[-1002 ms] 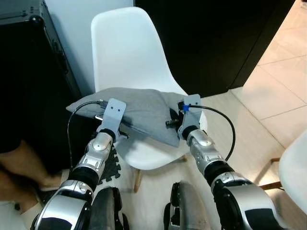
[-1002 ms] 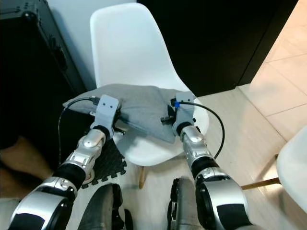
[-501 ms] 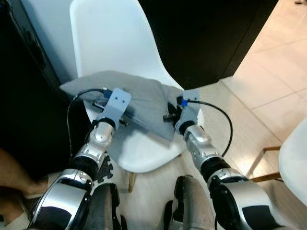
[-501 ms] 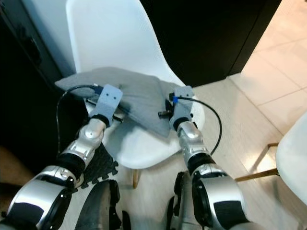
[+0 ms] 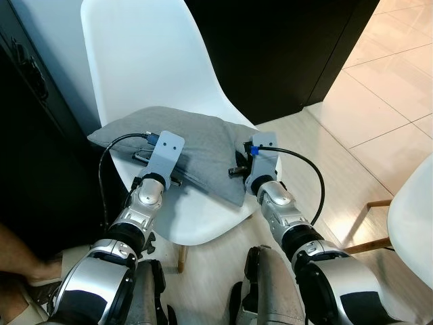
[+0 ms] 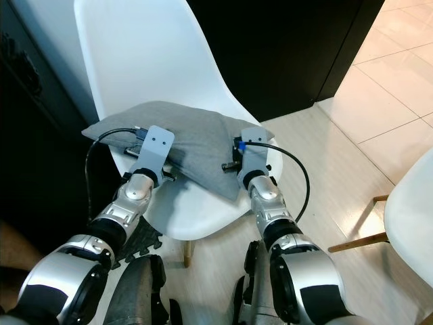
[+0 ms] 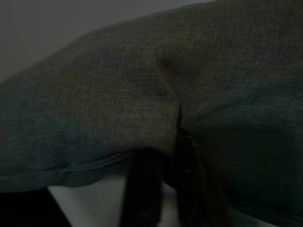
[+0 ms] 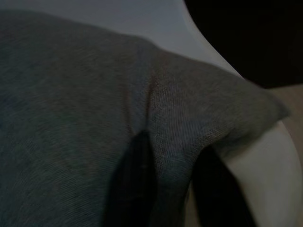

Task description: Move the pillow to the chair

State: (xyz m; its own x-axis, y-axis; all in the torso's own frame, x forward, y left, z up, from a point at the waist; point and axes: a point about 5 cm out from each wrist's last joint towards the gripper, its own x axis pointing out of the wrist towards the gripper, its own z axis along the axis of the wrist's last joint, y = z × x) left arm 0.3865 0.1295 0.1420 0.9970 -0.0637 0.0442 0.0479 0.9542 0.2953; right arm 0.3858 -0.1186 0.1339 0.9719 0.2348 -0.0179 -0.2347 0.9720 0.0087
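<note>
while both grippers pinch it, one pillow on one chair

A pale tiled floor with thin grout lines spreads across the right side of the head views, brightly lit toward the far corner. A black cabinet stands on the floor at the back, its dark front reaching down to the tiles. Against the left edge stands a black case with metal fittings on its corner. A second white seat on wooden legs shows at the right edge. A dark foam mat with a jigsaw edge lies on the floor. A person's foot rests at the lower left corner.
</note>
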